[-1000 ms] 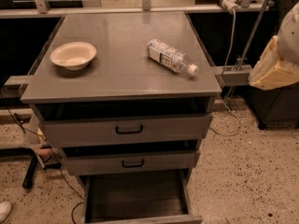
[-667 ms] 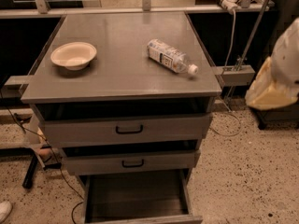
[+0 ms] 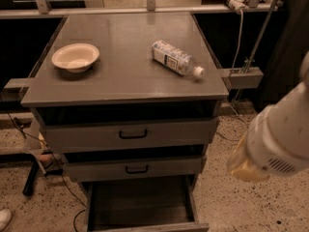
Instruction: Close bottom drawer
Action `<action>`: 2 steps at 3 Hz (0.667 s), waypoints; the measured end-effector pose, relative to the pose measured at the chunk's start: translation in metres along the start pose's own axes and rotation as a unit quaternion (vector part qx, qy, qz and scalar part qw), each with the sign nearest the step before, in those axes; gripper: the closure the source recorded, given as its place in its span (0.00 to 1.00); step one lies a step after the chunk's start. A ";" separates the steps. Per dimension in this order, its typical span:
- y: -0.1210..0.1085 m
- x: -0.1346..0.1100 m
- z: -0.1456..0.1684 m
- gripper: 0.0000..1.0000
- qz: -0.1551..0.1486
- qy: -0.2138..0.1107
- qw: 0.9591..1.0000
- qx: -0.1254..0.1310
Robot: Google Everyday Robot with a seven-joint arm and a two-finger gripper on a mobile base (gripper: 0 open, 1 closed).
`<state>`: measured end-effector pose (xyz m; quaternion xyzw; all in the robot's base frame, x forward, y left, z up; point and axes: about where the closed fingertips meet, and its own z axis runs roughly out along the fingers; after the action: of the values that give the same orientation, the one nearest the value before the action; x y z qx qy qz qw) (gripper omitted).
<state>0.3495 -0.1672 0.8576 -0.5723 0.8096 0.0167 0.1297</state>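
The bottom drawer (image 3: 140,202) is the lowest and narrowest of three grey drawers. It is pulled far out, and its bare inside shows; its front panel lies at the lower edge of the view. The mid drawer (image 3: 135,168) and the top drawer (image 3: 130,134) stand slightly out, each with a black loop handle. My gripper is in view. A white arm segment (image 3: 282,134) with the gripper's yellowish fingers at its end (image 3: 244,166) shows, at the right of the cabinet, level with the mid drawer.
On the grey cabinet top (image 3: 125,81) lie a cream bowl (image 3: 75,57) at the left and a plastic water bottle (image 3: 176,58) on its side at the right. Cables and a black leg (image 3: 31,178) lie on the speckled floor at the left. A metal stand (image 3: 241,76) is at the right.
The white arm segment has moved down and to the left, from the upper right edge to beside the cabinet's right side. The drawers, bowl and bottle have not moved.
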 end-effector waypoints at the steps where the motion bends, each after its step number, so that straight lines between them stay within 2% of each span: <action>1: 0.022 0.017 0.029 1.00 0.003 0.022 0.999 -0.032; 2: 0.022 0.017 0.029 1.00 0.003 0.022 0.999 -0.032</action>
<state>0.3287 -0.1706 0.8231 -0.5739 0.8129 0.0304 0.0939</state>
